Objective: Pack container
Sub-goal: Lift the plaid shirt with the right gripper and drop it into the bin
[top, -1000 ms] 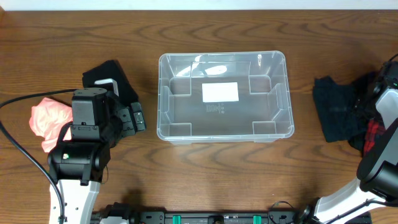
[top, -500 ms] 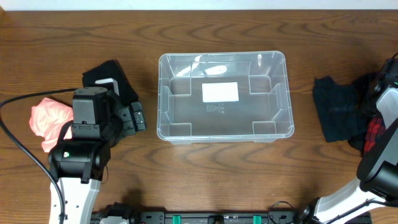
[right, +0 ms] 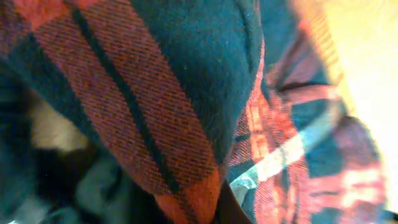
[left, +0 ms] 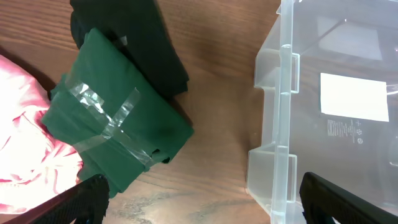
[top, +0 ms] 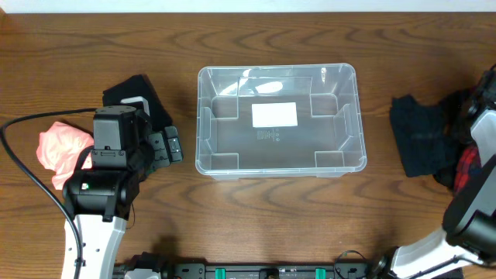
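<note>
Overhead, dark wood-grain table (top: 256, 221), clear container (top: 225, 139) central; left hand (left: 202, 199) spread open, right hand holding plaid cloth (right: 155, 93)

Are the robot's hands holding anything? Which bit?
The left gripper is open, holding nothing. The right gripper's camera shows red plaid cloth up close, and the gripper is holding it.

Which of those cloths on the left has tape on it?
The dark green cloth, crossed with clear tape. The pink cloth shows none, and the black cloth beside it shows a small bit.
</note>
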